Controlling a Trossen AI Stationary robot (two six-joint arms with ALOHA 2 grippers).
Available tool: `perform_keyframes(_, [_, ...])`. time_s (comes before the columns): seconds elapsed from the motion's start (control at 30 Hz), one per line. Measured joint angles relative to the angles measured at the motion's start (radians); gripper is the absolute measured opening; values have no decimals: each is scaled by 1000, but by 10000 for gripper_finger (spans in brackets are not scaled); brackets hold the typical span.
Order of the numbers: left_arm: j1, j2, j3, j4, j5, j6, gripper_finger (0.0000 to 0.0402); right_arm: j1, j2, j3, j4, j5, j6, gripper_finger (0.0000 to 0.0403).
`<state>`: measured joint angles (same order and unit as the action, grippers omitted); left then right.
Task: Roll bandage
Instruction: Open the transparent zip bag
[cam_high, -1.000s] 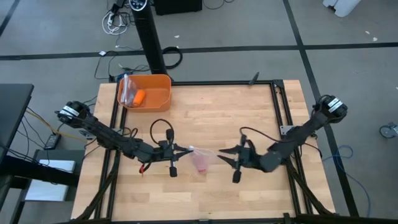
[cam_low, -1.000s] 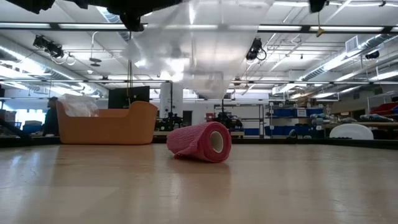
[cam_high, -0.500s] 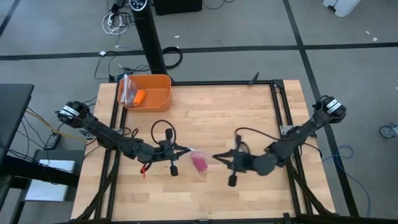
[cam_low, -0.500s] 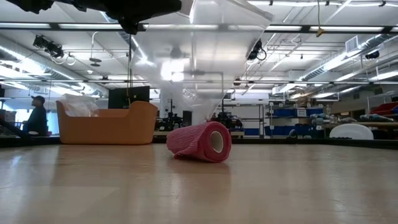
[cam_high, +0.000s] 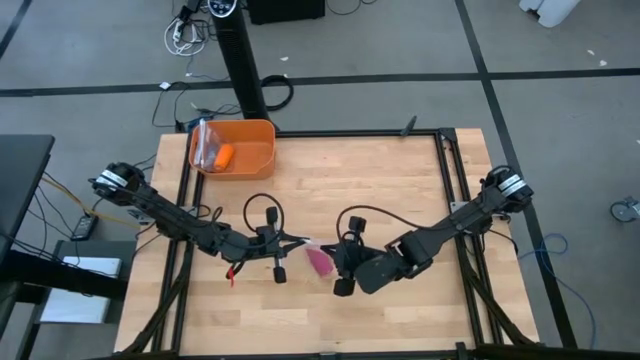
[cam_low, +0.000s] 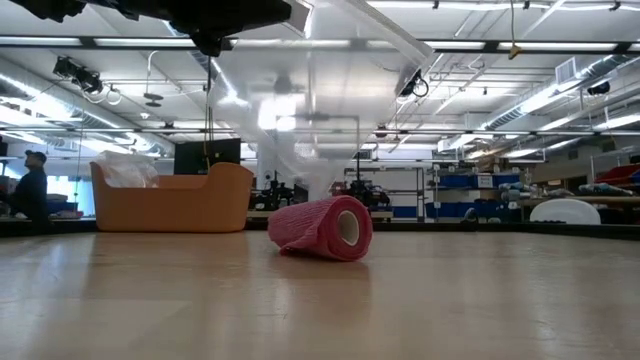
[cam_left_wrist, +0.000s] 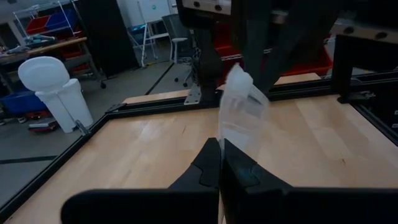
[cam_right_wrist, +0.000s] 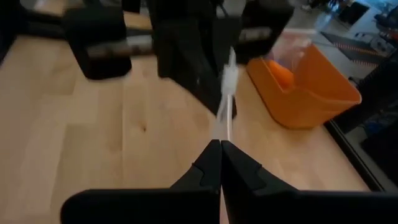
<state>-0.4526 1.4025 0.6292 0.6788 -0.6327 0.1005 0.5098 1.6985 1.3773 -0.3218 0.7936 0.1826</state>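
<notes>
Since the earlier frames the right gripper (cam_high: 338, 251) has travelled across the surface (cam_high: 400, 180) toward the left arm and its fingers, then spread, have pressed together on the free edge of the clear plastic bag (cam_left_wrist: 242, 115). The left gripper (cam_high: 297, 242) is likewise pinched shut on the opposite edge of the same bag, so the film is stretched between the two grippers above the bandage (cam_high: 320, 262).

The bandage lies on the surface just below and between the two grippers, touched by neither. In the low view it (cam_low: 322, 228) appears as a short magenta-pink cylinder on its side, with a soft, slightly ribbed fabric wrap, a pale hollow core facing the camera, and a loose tail edge resting on the wood.

The bag is thin, glossy and crinkled; in the low view it (cam_low: 310, 90) hangs as a translucent sheet over the roll. A two-sided grip of this kind probably serves to lift the bag clear of the roll or hold its mouth apart.

The surface is pale, smooth wooden planking within a dark metal frame. At its far left corner stands an orange bin (cam_high: 252, 160) of rigid plastic with rounded walls, containing a small orange object (cam_high: 224, 155) and more crinkled film.
</notes>
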Motion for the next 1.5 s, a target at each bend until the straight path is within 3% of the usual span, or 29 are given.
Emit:
perform_keyframes(0.23, [-1, 0, 0, 6, 1, -1, 1, -10, 0, 1, -72, -8, 81, 1])
perform_keyframes(0.37, [-1, 0, 0, 11, 2, -4, 1, -42, 1, -8, -71, -132, 121, 7])
perform_keyframes(0.47, [-1, 0, 0, 11, 9, -17, 1, -66, 2, -29, -46, -168, 136, 32])
perform_keyframes(0.67, [-4, 0, 1, -14, 17, -35, 1, -76, 3, -35, -12, -133, 142, 116])
perform_keyframes(0.77, [-13, 0, 1, -18, 17, -75, 1, -60, 3, -35, -6, -112, 103, 135])
perform_keyframes(0.87, [-23, 0, 1, -2, 19, -137, 1, -27, 3, -35, -13, -107, 23, 109])
perform_keyframes(1.03, [-27, 0, 1, 32, 19, -212, 1, 18, 22, -35, 4, -99, -116, 13])
perform_keyframes(1.17, [-26, 0, 1, 60, 14, -265, 1, 34, 50, -34, 73, -60, -217, 14])
perform_keyframes(1.37, [-26, 0, 1, 62, 13, -314, 1, 29, 84, -34, 114, 107, -330, 5])
perform_keyframes(1.5, [-27, 0, 1, 58, 15, -322, 1, 13, 85, -34, 140, 89, -288, 34])
